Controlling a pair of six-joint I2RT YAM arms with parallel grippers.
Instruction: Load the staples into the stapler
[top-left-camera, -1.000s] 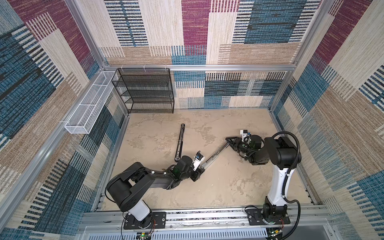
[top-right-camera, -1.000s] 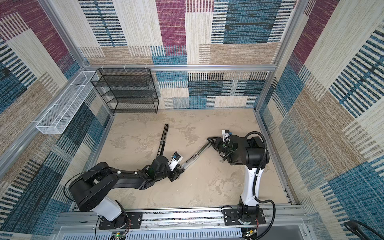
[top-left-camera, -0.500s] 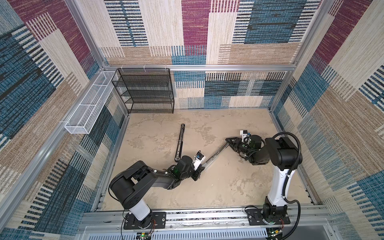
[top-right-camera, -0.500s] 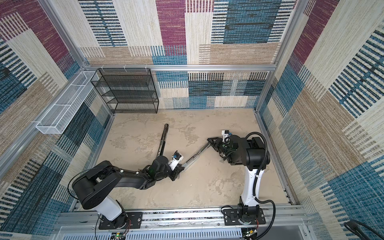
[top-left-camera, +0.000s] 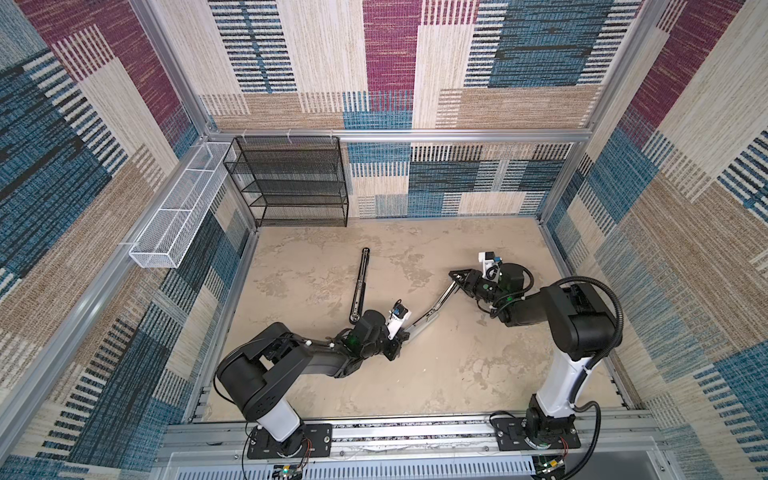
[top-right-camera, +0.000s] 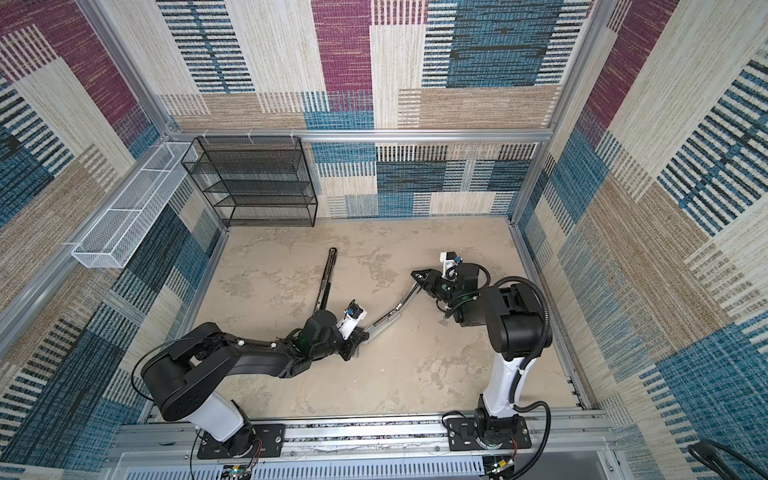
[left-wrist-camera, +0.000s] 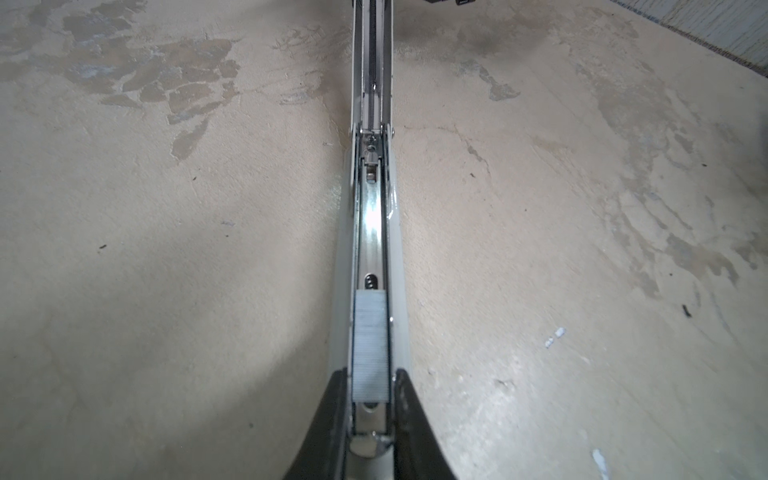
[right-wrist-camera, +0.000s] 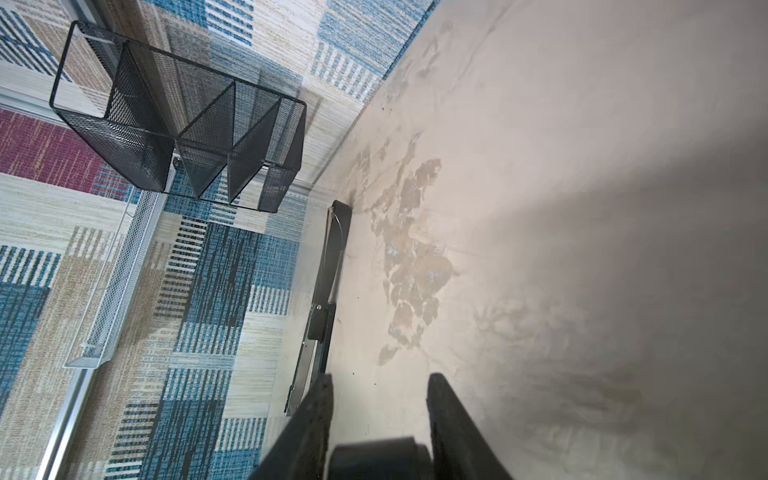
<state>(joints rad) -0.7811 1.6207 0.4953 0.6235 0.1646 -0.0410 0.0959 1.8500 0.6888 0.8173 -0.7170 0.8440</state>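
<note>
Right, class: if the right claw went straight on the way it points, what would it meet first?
Probably the far end of the black bar on the table: in a top view the right claw aims there. The wrist view puts the bar just off that line, so it might miss.

The metal stapler (left-wrist-camera: 370, 224) gleams; the staples (left-wrist-camera: 370, 345) look matt.

Readable text, labels, brands, numbers, signs: none is showing legibly in any view, whether near either gripper or farther from it.
</note>
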